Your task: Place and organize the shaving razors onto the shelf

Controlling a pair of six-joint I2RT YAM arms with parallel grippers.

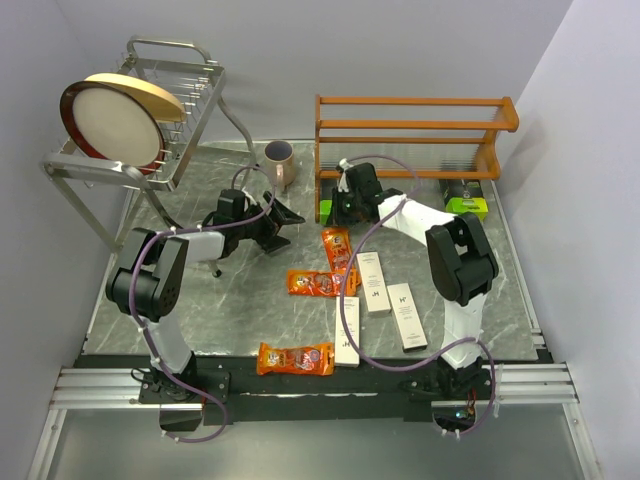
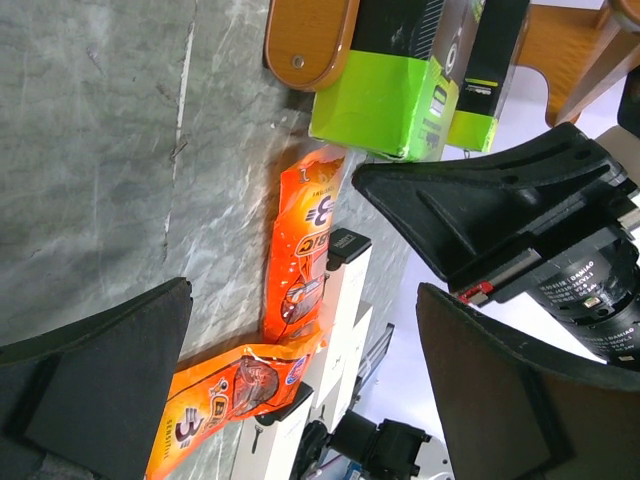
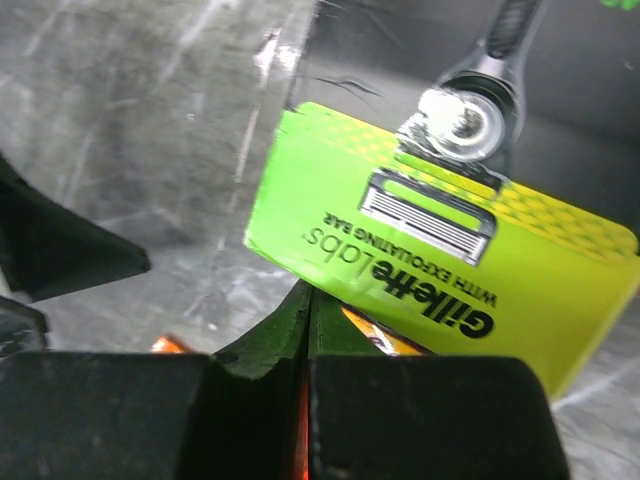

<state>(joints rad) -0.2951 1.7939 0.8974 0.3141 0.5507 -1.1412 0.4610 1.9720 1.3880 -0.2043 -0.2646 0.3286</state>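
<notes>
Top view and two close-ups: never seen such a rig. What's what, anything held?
Two robot arms are bolted at the near edge of a grey marbled table. The top view looks down from above and behind them; each close-up comes from a camera on one wrist. At the back stands an orange-brown wooden shelf. On the table lie flat orange razor packets and long slim white boxes. The left pincer is open and empty. The right pincer is shut, its tips at the edge of a lime-green-and-black razor pack by the shelf's foot; whether it pinches that pack, I cannot tell.
</notes>
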